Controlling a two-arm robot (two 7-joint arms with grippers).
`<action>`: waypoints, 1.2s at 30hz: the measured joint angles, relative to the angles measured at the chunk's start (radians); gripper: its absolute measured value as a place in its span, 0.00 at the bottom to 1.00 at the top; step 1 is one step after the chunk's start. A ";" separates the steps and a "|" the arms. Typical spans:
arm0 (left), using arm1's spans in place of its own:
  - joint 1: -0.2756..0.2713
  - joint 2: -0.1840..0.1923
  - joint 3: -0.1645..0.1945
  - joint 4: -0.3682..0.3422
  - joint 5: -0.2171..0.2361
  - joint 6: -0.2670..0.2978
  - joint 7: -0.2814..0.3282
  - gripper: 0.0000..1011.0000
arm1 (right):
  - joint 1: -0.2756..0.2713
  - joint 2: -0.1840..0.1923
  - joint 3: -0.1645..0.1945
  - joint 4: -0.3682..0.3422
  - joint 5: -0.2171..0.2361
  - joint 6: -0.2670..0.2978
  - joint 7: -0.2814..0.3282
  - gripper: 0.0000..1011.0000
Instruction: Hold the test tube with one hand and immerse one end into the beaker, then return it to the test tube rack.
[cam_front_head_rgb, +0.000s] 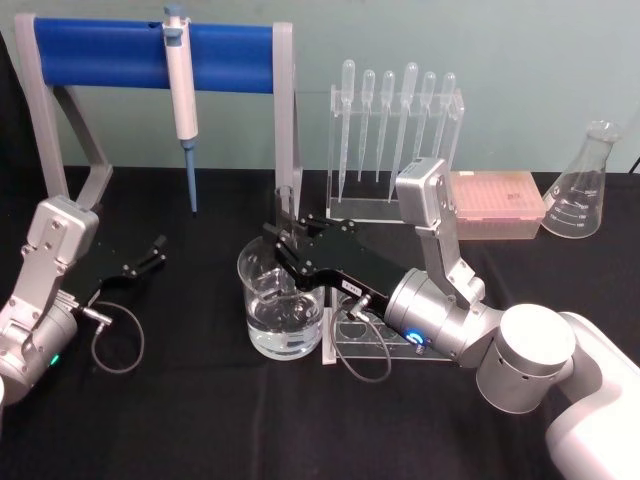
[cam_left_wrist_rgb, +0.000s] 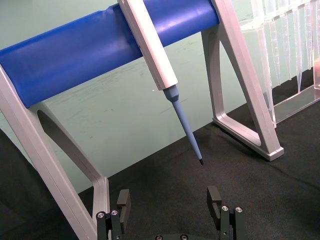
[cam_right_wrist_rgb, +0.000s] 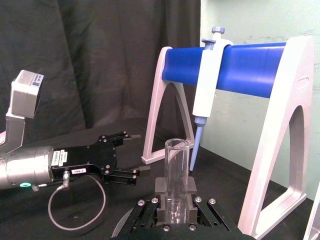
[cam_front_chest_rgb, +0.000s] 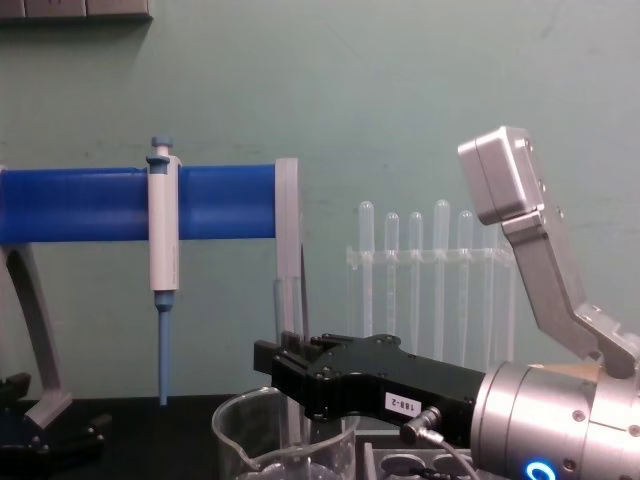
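Test tube (cam_right_wrist_rgb: 177, 170) upright, clamped in right hand (cam_front_head_rgb: 287, 243) above beaker (cam_front_head_rgb: 285, 310); left hand (cam_front_head_rgb: 155, 252) aside.

- Left pincer (cam_left_wrist_rgb: 169, 199): fingers spread apart, over the black bench (cam_left_wrist_rgb: 240, 170).
- White-and-blue pipettor (cam_left_wrist_rgb: 152, 50): hangs tip down from the blue-barred stand (cam_left_wrist_rgb: 75, 55).
- Plastic pipettes (cam_left_wrist_rgb: 277, 50): upright in a clear rack (cam_left_wrist_rgb: 300, 100), beyond the stand.

The right arm is extended forward and to the left, and the right gripper (cam_front_head_rgb: 284, 243) is closed, both fingers pressed against the upright test tube (cam_right_wrist_rgb: 177, 170). The left gripper (cam_front_head_rgb: 156, 251) is held low on the left, its fingers spread apart.
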 joint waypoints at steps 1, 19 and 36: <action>0.000 0.000 0.000 0.000 0.000 0.000 0.000 0.99 | 0.000 0.000 0.000 0.000 0.000 0.000 0.000 0.22; 0.000 0.000 0.000 0.000 0.000 0.000 0.000 0.99 | 0.000 0.000 0.000 0.000 0.000 0.000 0.000 0.22; 0.000 0.000 0.000 0.000 0.000 0.000 0.000 0.99 | 0.000 0.000 0.000 0.000 0.000 0.000 0.000 0.22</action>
